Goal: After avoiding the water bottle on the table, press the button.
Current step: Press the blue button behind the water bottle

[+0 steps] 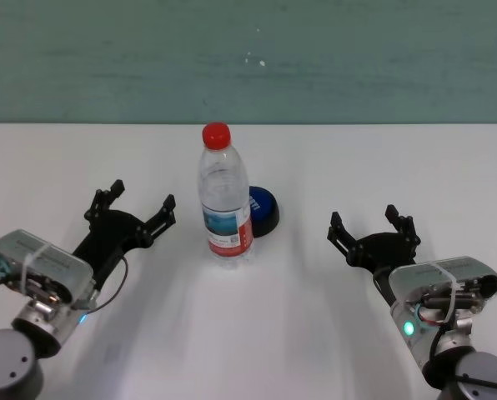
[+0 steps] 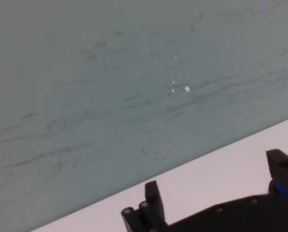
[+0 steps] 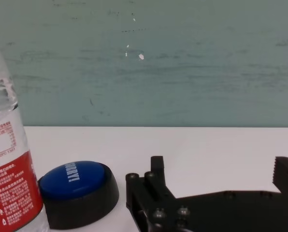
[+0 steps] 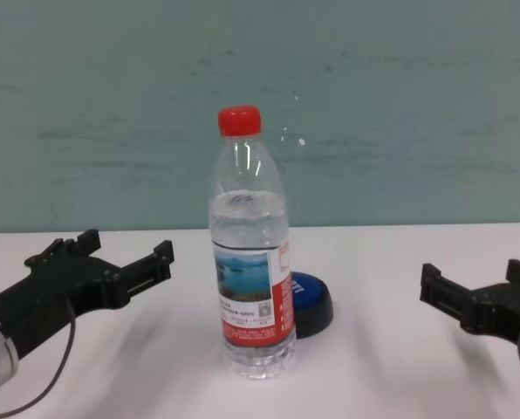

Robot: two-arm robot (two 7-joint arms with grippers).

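Observation:
The water bottle (image 1: 225, 200) stands upright at the middle of the white table (image 1: 332, 167), red cap on top; it also shows in the chest view (image 4: 249, 271) and at the edge of the right wrist view (image 3: 8, 169). The blue button (image 1: 263, 208) on its black base sits just behind and to the right of the bottle, partly hidden by it; it also shows in the chest view (image 4: 312, 301) and the right wrist view (image 3: 79, 191). My left gripper (image 1: 130, 204) is open and empty, left of the bottle. My right gripper (image 1: 372, 223) is open and empty, right of the button.
A teal wall (image 1: 248, 58) rises behind the table's far edge. Bare white tabletop lies between each gripper and the bottle, and in front of the bottle.

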